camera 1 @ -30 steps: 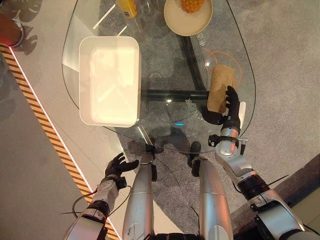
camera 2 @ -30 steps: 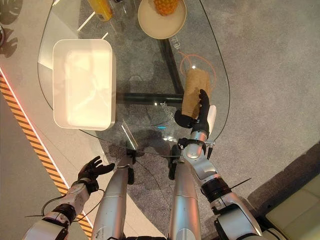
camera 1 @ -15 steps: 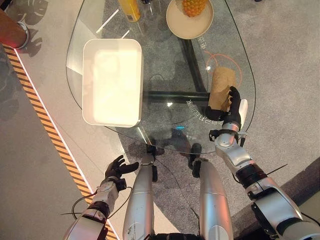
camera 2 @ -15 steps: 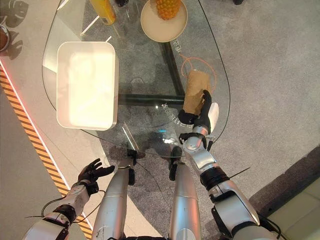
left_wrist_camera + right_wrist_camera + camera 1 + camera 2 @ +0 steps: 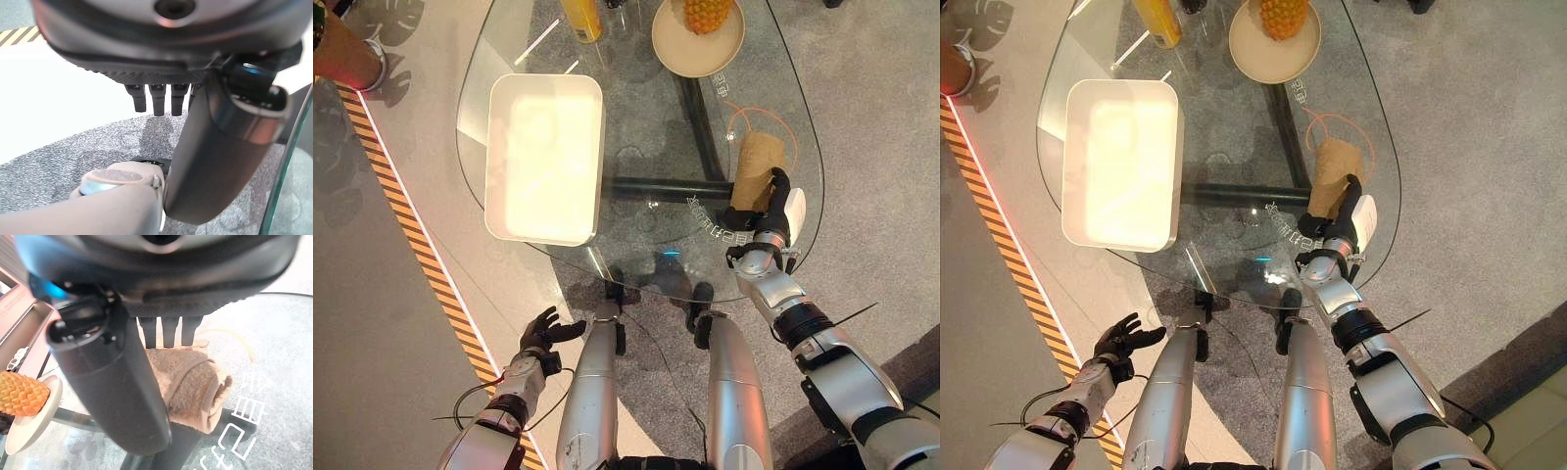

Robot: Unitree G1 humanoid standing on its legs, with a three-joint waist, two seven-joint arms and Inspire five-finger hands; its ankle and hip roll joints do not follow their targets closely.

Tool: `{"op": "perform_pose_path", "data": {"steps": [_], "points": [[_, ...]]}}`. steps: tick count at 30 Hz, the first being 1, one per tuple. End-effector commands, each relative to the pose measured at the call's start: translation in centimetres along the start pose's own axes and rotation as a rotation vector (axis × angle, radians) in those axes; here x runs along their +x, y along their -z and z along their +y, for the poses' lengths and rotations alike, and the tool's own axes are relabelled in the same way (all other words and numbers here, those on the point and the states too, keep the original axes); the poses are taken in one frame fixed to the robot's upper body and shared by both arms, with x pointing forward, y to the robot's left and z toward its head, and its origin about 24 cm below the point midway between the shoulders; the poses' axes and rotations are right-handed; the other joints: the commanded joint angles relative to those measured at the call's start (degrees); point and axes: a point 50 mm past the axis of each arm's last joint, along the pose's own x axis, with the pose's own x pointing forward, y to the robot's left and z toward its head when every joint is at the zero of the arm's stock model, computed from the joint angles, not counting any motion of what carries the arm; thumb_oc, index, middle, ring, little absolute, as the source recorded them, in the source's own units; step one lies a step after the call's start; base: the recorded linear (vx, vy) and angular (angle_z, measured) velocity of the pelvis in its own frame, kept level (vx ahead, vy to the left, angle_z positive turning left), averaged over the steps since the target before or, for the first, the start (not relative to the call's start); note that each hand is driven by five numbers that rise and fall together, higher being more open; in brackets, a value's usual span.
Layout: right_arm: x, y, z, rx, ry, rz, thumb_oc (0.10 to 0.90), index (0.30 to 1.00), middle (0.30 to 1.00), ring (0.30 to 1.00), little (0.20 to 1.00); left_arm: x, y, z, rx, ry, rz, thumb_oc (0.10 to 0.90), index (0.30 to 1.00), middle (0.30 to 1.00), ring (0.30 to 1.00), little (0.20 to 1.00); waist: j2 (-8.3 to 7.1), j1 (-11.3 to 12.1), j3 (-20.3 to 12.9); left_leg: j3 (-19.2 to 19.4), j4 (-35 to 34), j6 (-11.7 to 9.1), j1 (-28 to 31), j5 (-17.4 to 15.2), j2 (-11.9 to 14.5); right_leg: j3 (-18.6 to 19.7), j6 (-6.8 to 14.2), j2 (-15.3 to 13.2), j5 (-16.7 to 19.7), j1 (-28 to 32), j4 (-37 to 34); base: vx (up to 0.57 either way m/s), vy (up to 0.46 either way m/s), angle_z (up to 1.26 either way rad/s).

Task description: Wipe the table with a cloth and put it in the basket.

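Fingers of the right hand lie straight on top of the brown cloth, and the thumb sits at the near end of it. They are open at the cloth; they do not curl round it. The cloth is folded into a long roll and lies on the glass table, close to the right edge, inside an orange ring marked on the glass.

Way over on the left side of the table sits the white basket, well apart from the cloth. At the far end stands a round plate with a pineapple on it, and a yellow bottle stands near it.

At about table height, off the table, the left hand hangs with its fingers spread and nothing in it.
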Motion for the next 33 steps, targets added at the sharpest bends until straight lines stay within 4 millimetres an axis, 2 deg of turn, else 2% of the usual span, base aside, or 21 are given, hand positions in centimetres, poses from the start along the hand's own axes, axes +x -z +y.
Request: {"op": "perform_pose_path", "data": {"steps": [1,3,4,5,6,14,33], "points": [[1.4,-3.1,-1.5,0.026,0.104,-0.089,0.800,0.900,0.900,0.900,0.900,-0.1,0.8,-0.2,-0.018,-0.013,0.025,0.800,0.900,0.900,0.900,0.900,2.14,0.49,-1.17,2.72,7.39,3.50,-0.81,-6.86,-3.87,0.37,0.75,2.02,5.23,0.56,-7.47,0.00,0.000,0.00],[1.6,-2.8,-1.6,0.009,0.111,-0.073,0.800,0.900,0.900,0.900,0.900,-0.1,0.7,-0.2,-0.015,-0.011,0.024,0.800,0.900,0.900,0.900,0.900,2.23,0.69,-1.17,2.69,7.45,3.57,-0.88,-6.95,-3.92,0.25,0.73,1.94,5.19,0.50,-7.37,0.00,0.000,0.00],[1.7,-2.7,-1.6,-0.001,0.110,-0.066,0.627,0.752,0.752,0.752,0.727,-0.1,0.7,-0.3,-0.014,-0.009,0.024,0.800,0.900,0.900,0.900,0.900,2.26,0.73,-1.17,2.67,7.53,3.58,-0.90,-6.98,-3.97,0.23,0.74,1.90,5.18,0.50,-7.33,0.00,0.000,0.00],[1.7,-2.5,-1.6,-0.010,0.112,-0.060,0.171,0.361,0.361,0.361,0.271,-0.1,0.6,-0.3,-0.013,-0.008,0.023,0.800,0.900,0.900,0.900,0.900,2.27,0.79,-1.17,2.69,7.57,3.59,-0.96,-6.98,-3.97,0.20,0.76,1.88,5.23,0.44,-7.32,0.00,0.000,0.00],[1.8,-2.4,-1.6,-0.017,0.113,-0.055,0.100,0.300,0.300,0.300,0.200,0.0,0.5,-0.4,-0.012,-0.007,0.022,0.800,0.900,0.900,0.900,0.900,2.30,0.82,-1.17,2.69,7.59,3.61,-1.01,-6.99,-3.97,0.17,0.76,1.86,5.24,0.36,-7.28,-0.01,-0.002,0.03],[2.1,-1.3,-1.7,-0.059,0.111,-0.010,0.100,0.300,0.300,0.300,0.200,0.0,0.4,-0.6,-0.013,-0.001,0.020,0.800,0.900,0.900,0.900,0.900,2.58,0.97,-1.17,2.73,7.46,3.76,-1.06,-6.99,-4.07,0.10,0.89,1.81,5.45,0.09,-7.27,0.00,0.000,0.00],[2.7,-1.7,-2.3,-0.048,0.127,-0.021,0.100,0.300,0.300,0.300,0.200,0.1,-0.1,-0.9,-0.013,0.002,0.012,0.800,0.900,0.900,0.900,0.900,2.57,1.20,-1.17,2.74,6.82,4.03,-1.38,-6.92,-4.35,-0.08,1.29,1.94,6.07,-0.20,-8.22,0.00,0.000,0.00]]}}
